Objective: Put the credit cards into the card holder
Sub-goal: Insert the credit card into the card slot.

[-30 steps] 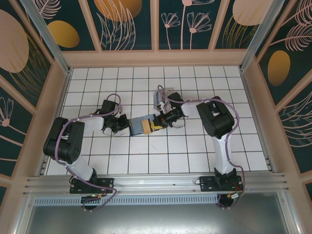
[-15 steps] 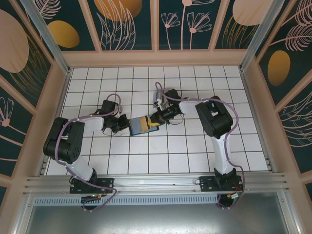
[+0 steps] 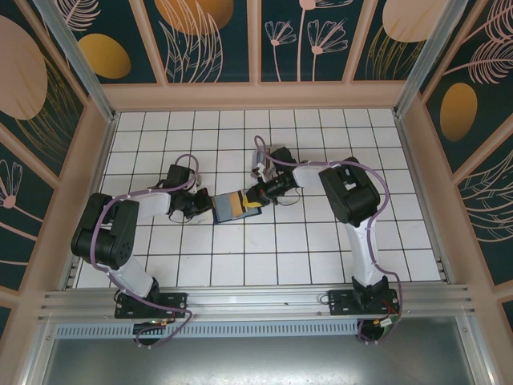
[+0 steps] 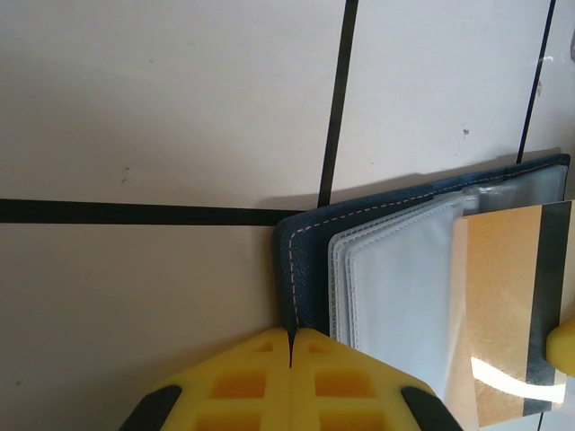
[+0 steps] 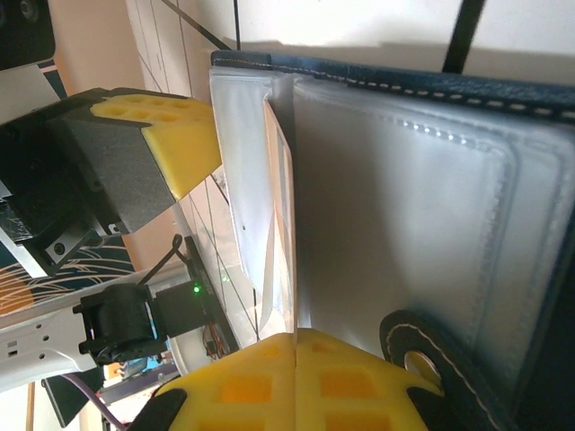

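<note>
Clear plastic and glare hide whether the credit card (image 4: 499,305) is already inside a pocket. The card lies crosswise on the open card holder (image 3: 227,207), which stretches from gripper to gripper. The right gripper (image 5: 295,346) pinches the card's outer edge. The left gripper (image 4: 289,352) has its pads pressed together at the holder's opposite stitched edge.

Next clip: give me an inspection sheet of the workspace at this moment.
Surface: white tiled table, dark grout.
Job's things: holder lying open; orange card over its clear sleeves; grey pieces behind the right arm, perhaps more cards.
Clutter: nothing seen.
Claws: left claw shut on the holder's edge; right claw shut on the card.
Cables: purple cables run along both arms, off the holder.
Surroundings: patterned wall panels; metal rail at the near edge.
</note>
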